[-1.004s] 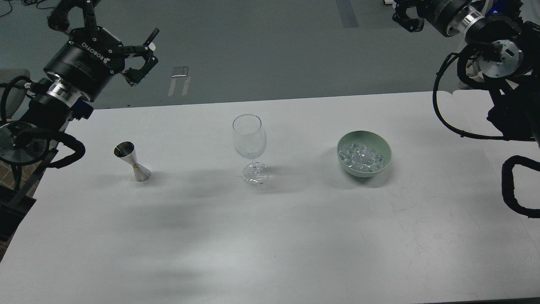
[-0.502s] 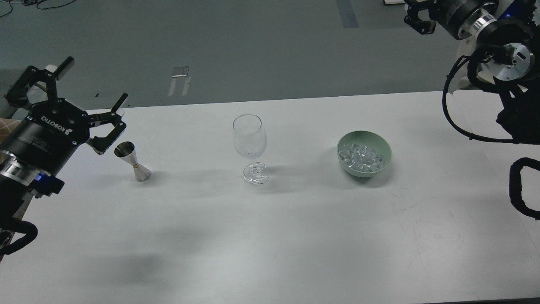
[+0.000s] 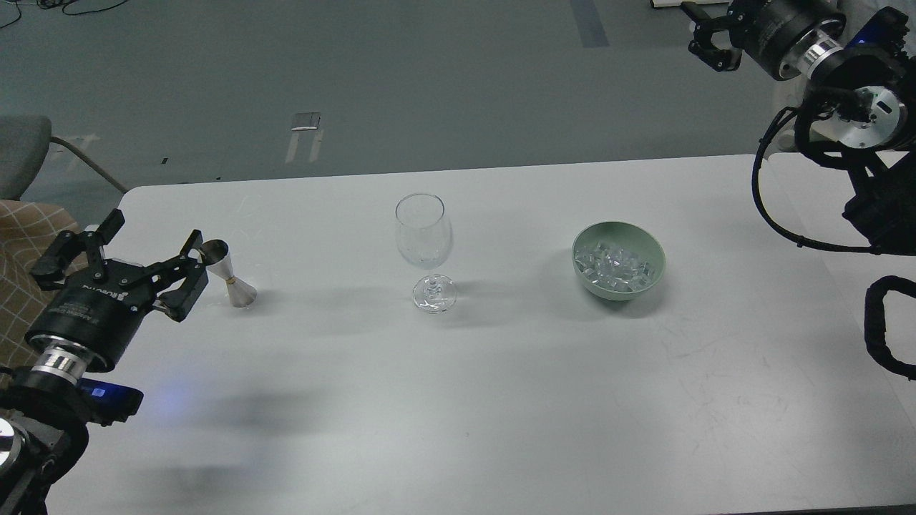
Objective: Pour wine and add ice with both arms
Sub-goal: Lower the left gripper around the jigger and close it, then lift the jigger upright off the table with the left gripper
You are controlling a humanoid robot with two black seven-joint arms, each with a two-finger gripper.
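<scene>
Left gripper, jaws spread, is reaching beside the steel jigger on the bench, before any pouring. Next, pulling back toward the table edge, jaws open. Ice is sitting in the green bowl; right gripper, jaw state indiscernible, is hanging well apart.

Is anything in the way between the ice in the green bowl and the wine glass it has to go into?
Nothing visible. Bare white table lies between the pale green bowl of clear ice cubes and the clear stemmed wine glass. The small steel hourglass-shaped jigger stands on the glass's far side, by the left gripper.
</scene>
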